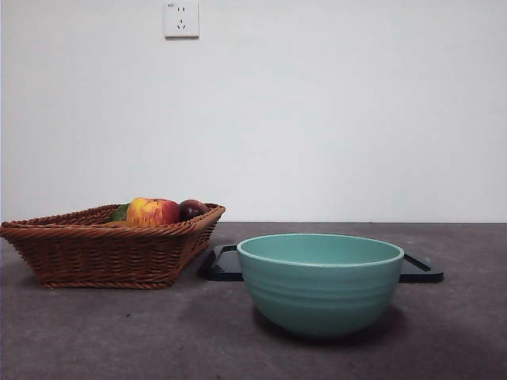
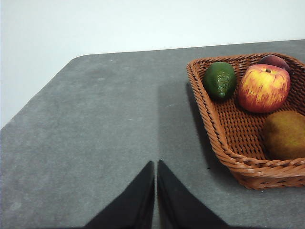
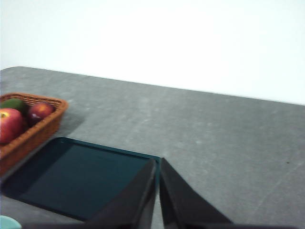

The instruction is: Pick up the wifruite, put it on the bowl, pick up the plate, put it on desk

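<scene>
In the front view the teal bowl (image 1: 321,281) stands right of centre, low in the frame, on the dark grey desk (image 1: 119,332). Just behind it lies a flat black tray (image 1: 226,265), its ends showing at either side of the bowl. The wicker basket (image 1: 111,249) sits at the left of the frame, beside the tray's left end. Above its rim show a red-yellow apple (image 1: 153,211), a dark plum (image 1: 192,209) and a sliver of green fruit (image 1: 120,212). Neither arm shows in this view.

In the left wrist view the wifruite (image 2: 286,135) lies inside the basket (image 2: 224,143), at the right edge of the frame, near the basket's front rim. The apple (image 2: 263,88) sits behind it, the green fruit (image 2: 219,80) beside the apple, and the plum (image 2: 274,60) peeks out behind the apple. The left tool (image 2: 156,164) hangs over bare desk (image 2: 95,124), apart from the basket, its jaws pressed together.

In the right wrist view the right tool (image 3: 157,162) is over the tray (image 3: 71,176), near its far corner, jaws pressed together. The basket (image 3: 35,133) with apple (image 3: 9,125) and plum (image 3: 39,110) is at the left edge. A bit of the bowl's rim (image 3: 8,223) shows in the lower left corner.
</scene>
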`<state>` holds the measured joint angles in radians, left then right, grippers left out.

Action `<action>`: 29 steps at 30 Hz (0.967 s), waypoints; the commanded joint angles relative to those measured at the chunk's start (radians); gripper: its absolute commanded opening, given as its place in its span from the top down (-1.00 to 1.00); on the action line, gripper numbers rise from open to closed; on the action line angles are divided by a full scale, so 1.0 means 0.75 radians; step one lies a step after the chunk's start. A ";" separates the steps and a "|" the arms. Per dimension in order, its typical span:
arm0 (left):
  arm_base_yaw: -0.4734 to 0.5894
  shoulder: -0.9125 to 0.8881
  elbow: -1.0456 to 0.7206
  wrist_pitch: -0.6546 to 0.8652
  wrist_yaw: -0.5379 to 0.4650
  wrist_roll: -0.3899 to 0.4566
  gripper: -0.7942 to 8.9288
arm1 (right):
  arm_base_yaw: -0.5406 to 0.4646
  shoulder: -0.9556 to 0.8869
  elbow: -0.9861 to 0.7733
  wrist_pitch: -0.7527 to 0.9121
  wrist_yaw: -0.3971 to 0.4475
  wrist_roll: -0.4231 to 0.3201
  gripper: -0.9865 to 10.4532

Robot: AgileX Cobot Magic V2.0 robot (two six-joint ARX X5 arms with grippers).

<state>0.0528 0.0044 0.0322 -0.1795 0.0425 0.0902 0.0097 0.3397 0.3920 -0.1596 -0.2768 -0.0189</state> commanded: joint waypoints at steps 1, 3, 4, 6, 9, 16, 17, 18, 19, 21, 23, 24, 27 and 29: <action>0.003 -0.002 -0.027 -0.010 -0.002 -0.007 0.82 | 0.001 -0.111 -0.119 0.053 0.047 -0.030 0.82; 0.003 -0.002 -0.027 -0.010 -0.002 -0.007 0.82 | 0.006 -0.187 -0.196 0.075 0.079 -0.028 0.82; 0.003 -0.002 -0.027 -0.010 -0.002 -0.007 0.82 | 0.009 -0.225 -0.232 0.076 0.096 -0.024 0.82; 0.003 -0.002 -0.027 -0.010 -0.002 -0.007 0.82 | 0.012 -0.287 -0.288 0.075 0.115 -0.018 0.82; 0.003 -0.002 -0.027 -0.010 -0.002 -0.007 0.82 | 0.012 -0.354 -0.348 0.073 0.130 -0.009 0.82; 0.003 -0.002 -0.027 -0.010 -0.002 -0.007 0.82 | 0.012 -0.422 -0.432 0.073 0.185 0.016 0.82; 0.003 -0.002 -0.027 -0.010 -0.002 -0.007 0.82 | 0.012 -0.426 -0.439 0.073 0.198 0.026 0.82; 0.003 -0.002 -0.027 -0.010 -0.002 -0.007 0.82 | 0.012 -0.431 -0.450 0.073 0.208 0.036 0.82; 0.003 -0.002 -0.027 -0.010 -0.002 -0.007 0.82 | 0.012 -0.436 -0.460 0.073 0.210 0.045 0.82; 0.003 -0.002 -0.027 -0.010 -0.002 -0.007 0.82 | 0.012 -0.449 -0.482 0.075 0.222 0.062 0.82; 0.003 -0.002 -0.027 -0.010 -0.002 -0.007 0.82 | 0.012 -0.448 -0.505 0.072 0.229 0.089 0.82; 0.003 -0.002 -0.027 -0.010 -0.002 -0.007 0.82 | 0.013 -0.448 -0.509 0.046 0.232 0.101 0.82; 0.003 -0.002 -0.027 -0.010 -0.002 -0.007 0.82 | 0.013 -0.448 -0.509 -0.010 0.231 0.106 0.82; 0.003 -0.002 -0.027 -0.010 -0.002 -0.007 0.82 | 0.013 -0.448 -0.509 -0.017 0.231 0.109 0.82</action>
<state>0.0528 0.0044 0.0322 -0.1795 0.0425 0.0902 0.0181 0.0063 0.0158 -0.1654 -0.1043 0.0433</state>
